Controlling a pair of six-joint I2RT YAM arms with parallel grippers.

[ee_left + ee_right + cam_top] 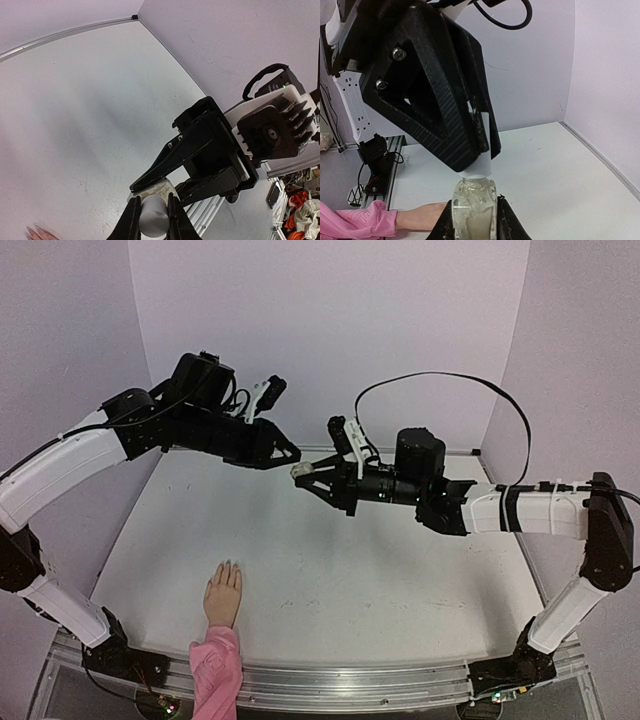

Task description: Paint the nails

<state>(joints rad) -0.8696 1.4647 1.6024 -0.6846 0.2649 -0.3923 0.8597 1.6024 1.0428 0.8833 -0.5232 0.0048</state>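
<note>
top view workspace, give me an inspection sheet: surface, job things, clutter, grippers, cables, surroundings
surface: white table, faint scuffs
job's things: mannequin hand in a pink sleeve at the near left edge; nails too small to judge; bottle held in the air over the table's far half
clutter: nothing seen
grippers: left gripper shut on the cap; right gripper shut on the bottle
cables: black cable loops above the right arm
surroundings: lilac walls; metal rail along the near edge
</note>
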